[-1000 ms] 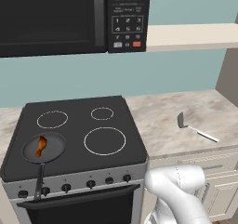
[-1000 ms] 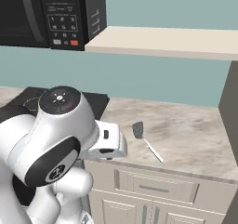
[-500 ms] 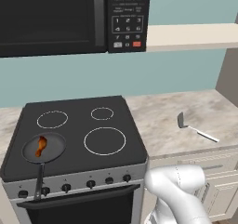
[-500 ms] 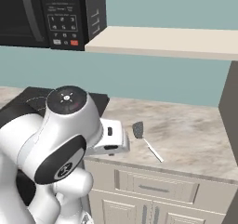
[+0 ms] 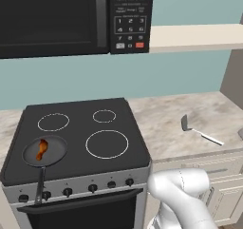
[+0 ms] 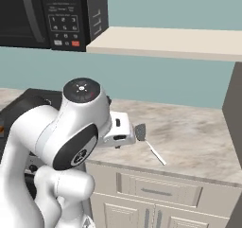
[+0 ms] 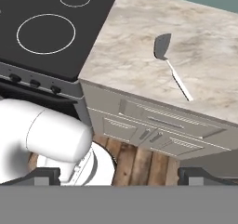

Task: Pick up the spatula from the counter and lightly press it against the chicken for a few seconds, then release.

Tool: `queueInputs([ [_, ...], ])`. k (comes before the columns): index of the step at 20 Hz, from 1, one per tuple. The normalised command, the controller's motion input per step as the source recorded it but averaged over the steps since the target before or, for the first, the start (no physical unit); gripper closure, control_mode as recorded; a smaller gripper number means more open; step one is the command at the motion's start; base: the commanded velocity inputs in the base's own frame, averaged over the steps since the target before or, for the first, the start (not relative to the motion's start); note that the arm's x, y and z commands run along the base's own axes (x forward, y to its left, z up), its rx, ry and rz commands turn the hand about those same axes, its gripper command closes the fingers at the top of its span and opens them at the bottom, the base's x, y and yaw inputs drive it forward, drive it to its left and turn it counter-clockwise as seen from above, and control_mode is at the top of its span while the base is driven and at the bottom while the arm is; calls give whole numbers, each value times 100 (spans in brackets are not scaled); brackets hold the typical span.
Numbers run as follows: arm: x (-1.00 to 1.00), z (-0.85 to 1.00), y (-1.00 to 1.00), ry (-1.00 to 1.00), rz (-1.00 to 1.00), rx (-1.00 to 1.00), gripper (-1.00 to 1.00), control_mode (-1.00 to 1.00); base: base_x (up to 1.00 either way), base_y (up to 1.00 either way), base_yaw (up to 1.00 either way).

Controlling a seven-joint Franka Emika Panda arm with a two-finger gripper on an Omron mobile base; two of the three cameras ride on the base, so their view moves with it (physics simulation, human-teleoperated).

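Got the gripper (image 7: 120, 175) spread wide, two dark tips parked far apart near the bottom corners of the hand view, clamped on nothing. Just past it, wood floor (image 7: 135, 160) low in the frame, then pale drawers (image 7: 158, 123) running across the middle. Above those, in the upper right of that view, the spatula (image 7: 171, 69) lying flat on the marbled surface (image 7: 125, 46), dark blade toward the top, light handle slanting down and right. Not touching the gripper, plenty of room between them. Same spatula (image 5: 201, 134) at middle right of the left base view, and near the centre of the right base view, just right of the white hand. Over in the lower left of the left base view, the chicken (image 5: 42, 149), an orange-brown strip sitting inside a small dark pan (image 5: 59, 147) on the front-left burner, pan handle pointing down toward the knobs. Well apart from the spatula, with the black stove (image 5: 76, 128) top between them. Up top, a black microwave (image 5: 52, 19) and a pale shelf (image 5: 194, 35) to its right.
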Motion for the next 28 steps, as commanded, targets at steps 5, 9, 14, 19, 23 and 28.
queueInputs([
  [5, 11, 0, 0, -11, 8, 0, -100, -100, 0, 0, 0],
  [9, 12, 0, 0, -13, 10, 0, -100, -100, 0, 0, 0],
  [14, 15, 0, 0, -4, 4, 0, -100, -100, 0, 0, 0],
  [19, 20, 0, -1, 0, 3, 0, -100, -100, 0, 0, 0],
  [23, 25, 0, 0, 0, 3, 0, -100, -100, 0, 0, 0],
  [28, 16, -5, -4, 0, 1, 0, -100, -100, 0, 0, 0],
])
